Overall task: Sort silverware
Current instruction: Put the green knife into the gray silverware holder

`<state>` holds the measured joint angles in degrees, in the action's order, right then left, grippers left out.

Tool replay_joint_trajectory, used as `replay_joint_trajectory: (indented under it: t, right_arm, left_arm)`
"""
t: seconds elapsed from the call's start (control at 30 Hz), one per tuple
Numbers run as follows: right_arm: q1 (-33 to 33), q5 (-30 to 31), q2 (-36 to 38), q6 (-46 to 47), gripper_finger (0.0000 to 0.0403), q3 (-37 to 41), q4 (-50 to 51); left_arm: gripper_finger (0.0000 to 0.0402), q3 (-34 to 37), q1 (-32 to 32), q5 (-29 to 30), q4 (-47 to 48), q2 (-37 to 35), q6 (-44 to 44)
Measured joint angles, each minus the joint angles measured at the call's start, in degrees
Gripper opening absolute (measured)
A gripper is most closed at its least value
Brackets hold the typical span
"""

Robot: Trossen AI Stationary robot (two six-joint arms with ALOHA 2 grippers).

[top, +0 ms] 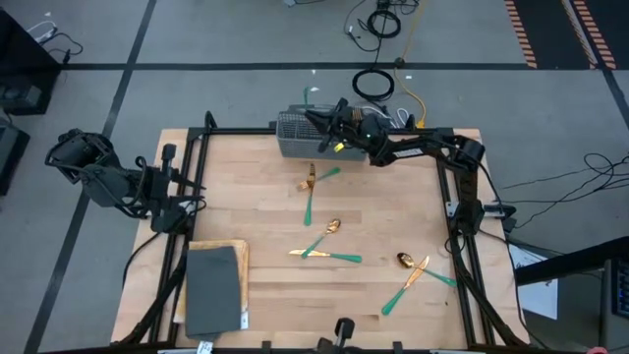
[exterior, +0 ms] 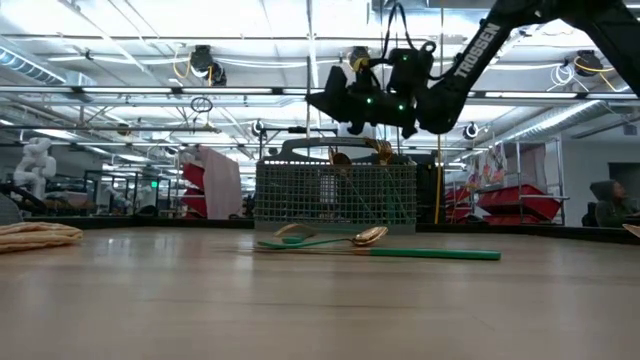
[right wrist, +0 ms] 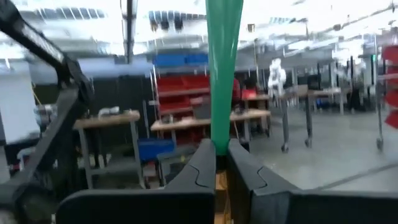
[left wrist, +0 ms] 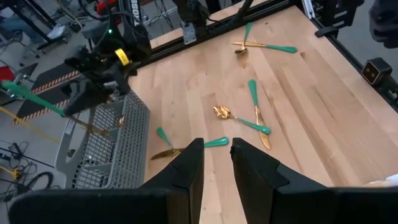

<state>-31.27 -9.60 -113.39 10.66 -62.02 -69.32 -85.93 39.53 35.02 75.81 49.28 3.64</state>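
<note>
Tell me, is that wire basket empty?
No. The wire basket already holds silverware: gold heads poke above its rim in the low view.

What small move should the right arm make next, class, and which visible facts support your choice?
Probably lower the piece straight down into the wire basket, then release. The right tool hangs over the basket, shut on a teal-handled piece whose gold end points down at the compartments. Several pieces remain on the table.
</note>
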Motion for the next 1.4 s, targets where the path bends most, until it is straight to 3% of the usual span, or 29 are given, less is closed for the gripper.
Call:
replay_joint_trajectory:
  t: [0.53,0.7,0.93,1.1,1.27,1.4]
  right_arm:
    - [-0.73,-3.17,0.03,-0.55,0.0,-0.44,0.83]
    - [0.38,-6.14,0.03,-0.99,0.0,-5.47,2.17]
    - [1.29,-8.84,-2.44,-5.84,0.0,-15.51,11.91]
    - [0.67,-10.24,-10.47,-0.77,0.0,-18.89,2.96]
    - [-0.31,-7.4,-16.78,7.51,0.0,-19.5,-9.72]
    - [-0.19,-5.61,-18.11,8.46,0.0,-19.69,-11.19]
  left_arm:
    - [0.009,0.0,-0.01,-0.01,0.15,-0.11,-1.09]
    - [0.009,0.0,-0.02,-0.01,0.14,-0.17,-1.36]
    - [0.009,0.0,-0.01,-0.01,0.15,-0.17,-1.14]
    - [0.009,0.0,-0.01,-0.18,0.18,-0.28,-1.11]
    - [0.009,0.0,0.0,-0.27,0.66,-0.44,-1.05]
    - [0.009,0.0,0.0,-0.27,1.46,-0.48,-1.01]
